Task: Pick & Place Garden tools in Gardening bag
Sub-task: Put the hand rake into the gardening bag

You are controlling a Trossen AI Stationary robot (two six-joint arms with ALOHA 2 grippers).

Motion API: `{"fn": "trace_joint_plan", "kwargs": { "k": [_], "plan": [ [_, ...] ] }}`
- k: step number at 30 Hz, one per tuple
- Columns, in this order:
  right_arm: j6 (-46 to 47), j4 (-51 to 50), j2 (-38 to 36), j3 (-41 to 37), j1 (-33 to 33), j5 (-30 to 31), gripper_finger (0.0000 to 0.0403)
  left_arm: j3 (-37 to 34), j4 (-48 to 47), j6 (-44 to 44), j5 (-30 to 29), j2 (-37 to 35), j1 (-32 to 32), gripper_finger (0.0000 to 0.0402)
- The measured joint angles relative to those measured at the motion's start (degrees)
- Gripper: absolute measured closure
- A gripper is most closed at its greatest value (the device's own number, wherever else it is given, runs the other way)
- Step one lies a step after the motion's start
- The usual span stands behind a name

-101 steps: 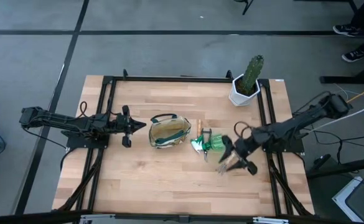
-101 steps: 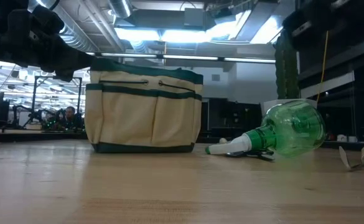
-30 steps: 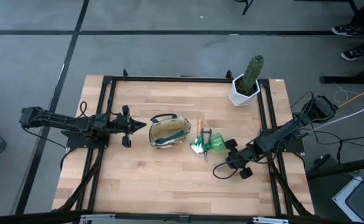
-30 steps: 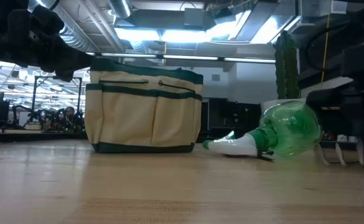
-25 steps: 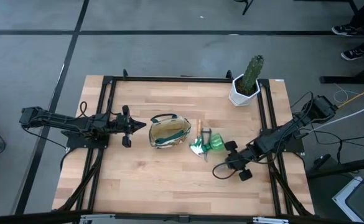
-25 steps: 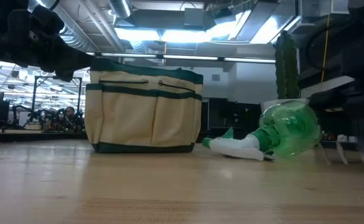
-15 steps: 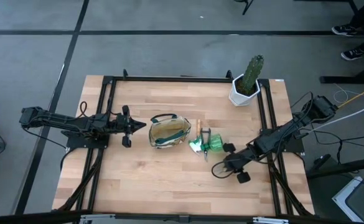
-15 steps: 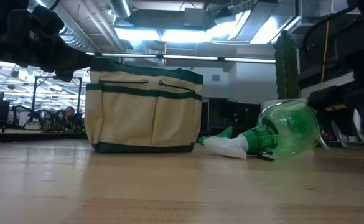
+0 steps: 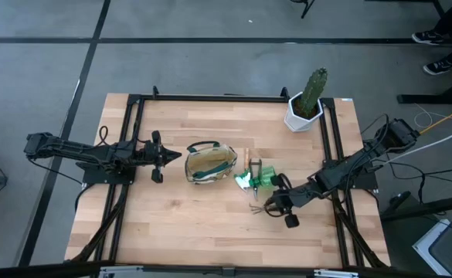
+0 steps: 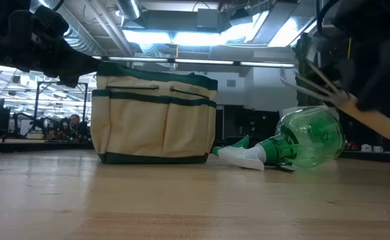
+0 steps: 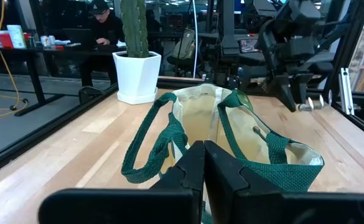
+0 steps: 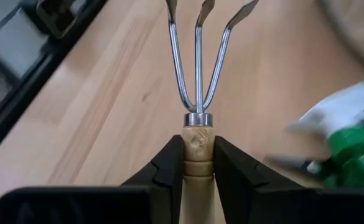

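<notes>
The beige gardening bag [image 9: 209, 162] with green trim stands open on the table's middle; it also shows in the low view [image 10: 155, 120]. My left gripper [image 9: 164, 157] waits shut just left of the bag, its fingers [image 11: 203, 163] level with the bag's green handles. A metal-pronged fork [image 12: 197, 62] with a pale wooden handle is in my right gripper [image 9: 276, 205], right of the bag and toward the near side. In the low view the fork [image 10: 315, 83] hangs in the air. A green spray bottle [image 9: 260, 179] lies on its side between the bag and the fork. My right gripper pinches the fork's wooden handle just behind the metal collar [image 12: 197, 152] between its two fingers. The fingers come from the table's right and lie along the handle, with the prongs sticking out past the fingertips. The fork is lifted clear of the table and tilted, prongs [image 10: 301, 70] highest.
A cactus in a white faceted pot [image 9: 307, 104] stands at the far right corner. The spray bottle [image 10: 308, 140] lies between the fork and the bag. Black frame rails [image 9: 330, 147] run along the table's sides. Bare wood lies along the near edge.
My right gripper has moved a little toward the table's left and upward, lifting the fork off the table. The fork's prongs were low by the tabletop and now point up and toward the bag. The spray bottle's nozzle end has swung slightly toward the bag.
</notes>
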Motion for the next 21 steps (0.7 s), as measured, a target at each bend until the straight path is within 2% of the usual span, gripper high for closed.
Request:
{"fn": "trace_joint_plan", "kwargs": {
  "k": [8, 16, 21],
  "plan": [
    [-2.60, 9.56, 0.00, 0.00, -1.12, 9.67, 0.0325, 0.01, -0.01, 0.01, 0.00, -0.01, 0.02, 0.0398],
    [-3.88, 15.18, 0.00, 0.00, -5.88, 12.85, 0.0325, 0.02, -0.01, 0.00, 0.00, 0.01, 0.00, 0.0398],
    [-3.85, 15.68, 0.00, 0.00, -8.54, 12.73, 0.0325, 0.00, 0.00, 0.00, 0.00, 0.01, 0.00, 0.0398]
  ]
}}
